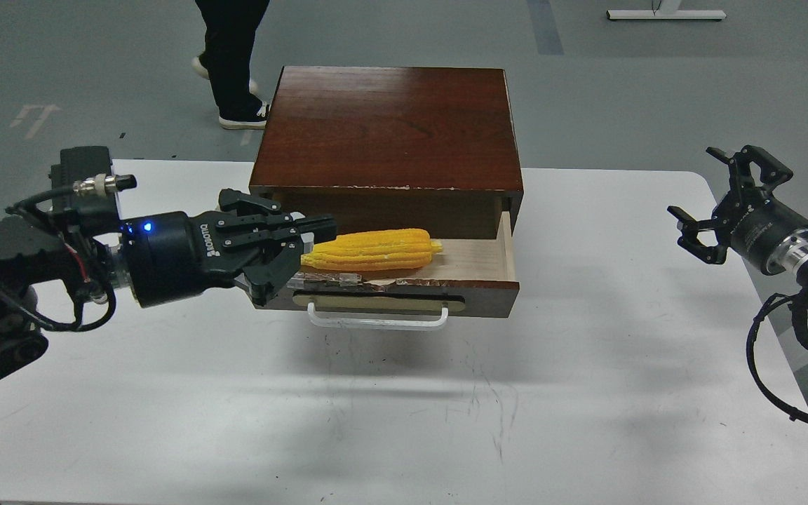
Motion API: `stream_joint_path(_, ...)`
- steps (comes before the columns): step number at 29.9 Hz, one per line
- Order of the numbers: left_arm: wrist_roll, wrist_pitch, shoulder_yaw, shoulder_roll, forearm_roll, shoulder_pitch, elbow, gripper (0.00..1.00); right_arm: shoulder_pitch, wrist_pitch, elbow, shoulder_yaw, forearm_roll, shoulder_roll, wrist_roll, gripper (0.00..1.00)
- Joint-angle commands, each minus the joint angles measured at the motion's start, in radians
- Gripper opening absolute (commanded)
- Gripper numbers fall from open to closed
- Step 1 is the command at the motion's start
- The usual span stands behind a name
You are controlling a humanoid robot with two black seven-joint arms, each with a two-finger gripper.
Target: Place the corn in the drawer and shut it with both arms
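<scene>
Over at the table's left edge, the left arm is seen reaching in level toward the drawer, and the left gripper (302, 249) is closed above the tapered end of the corn (372, 250). The ear is lying sideways, its tapered tip pointing left, in the open drawer (477, 263). Whether the corn is already resting on the pale wood floor or is a shade above it cannot be told from this angle. The fingers are shut together with nothing between them, right at the drawer's left front corner and close over the chipped front edge.

So the placing step is judged to be finished, or nearly so. Next, the gripper would need to be drawn back leftward, clear of the front lip, so the corn is left inside.

Moving right, the white bar handle (376, 319) is seen untouched below the drawer front, and the dark cabinet (390, 123) sits at the tabletop's far edge, middle. The drawer is pulled well out.

Far right, near the table's right edge, the right gripper (716, 203) is held well apart from the drawer, its claw fingers spread wide and empty. For the closing, both arms would have to be brought to the drawer front and it pushed squarely back. An uneven push could be expected to skew the cabinet on the smooth white table (404, 421).
</scene>
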Motion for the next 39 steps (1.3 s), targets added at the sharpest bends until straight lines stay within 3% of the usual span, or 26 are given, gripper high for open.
stream_joint_path(1,0.000,0.003,0.006,0.008,0.000,0.020,0.000,0.00,-0.005,0.000,-0.020,0.000,-0.009,0.001,0.000,0.99)
stream_joint_path(8,0.000,0.026,-0.003,0.014,-0.070,0.040,0.002,0.00,-0.009,0.000,-0.021,0.000,-0.043,0.003,0.000,0.99)
stream_joint_path(11,0.000,0.020,-0.002,0.084,-0.377,0.037,0.003,0.00,-0.012,0.000,-0.023,-0.002,-0.054,0.006,0.000,0.99)
stream_joint_path(13,0.000,0.011,0.006,0.115,-0.420,0.037,0.002,0.00,-0.014,0.000,-0.023,-0.002,-0.054,0.007,0.000,0.99)
stream_joint_path(18,0.000,0.003,0.049,0.158,-0.374,0.075,0.000,0.00,-0.015,0.000,-0.023,-0.002,-0.072,0.016,0.000,0.99)
stream_joint_path(23,0.000,0.089,0.093,0.178,-0.264,0.088,0.000,0.00,-0.023,0.000,-0.023,-0.002,-0.089,0.016,0.000,0.99)
stream_joint_path(28,0.000,0.109,0.106,0.218,-0.254,0.098,0.000,0.00,-0.031,0.000,-0.028,-0.002,-0.089,0.016,0.000,0.99)
stream_joint_path(30,0.000,0.146,0.128,0.234,-0.219,0.124,0.000,0.00,-0.034,0.000,-0.040,-0.002,-0.089,0.016,0.000,0.99)
stream_joint_path(33,0.000,0.264,0.171,0.235,-0.085,0.158,0.000,0.00,-0.037,0.000,-0.057,-0.002,-0.089,0.027,0.001,0.99)
stream_joint_path(36,0.000,0.478,0.278,0.226,0.076,0.198,0.002,0.00,-0.040,0.000,-0.061,-0.011,-0.094,0.038,0.001,0.99)
stream_joint_path(39,0.000,0.478,0.343,0.205,0.144,0.204,0.002,0.00,-0.040,0.000,-0.069,-0.032,-0.097,0.042,0.003,0.99)
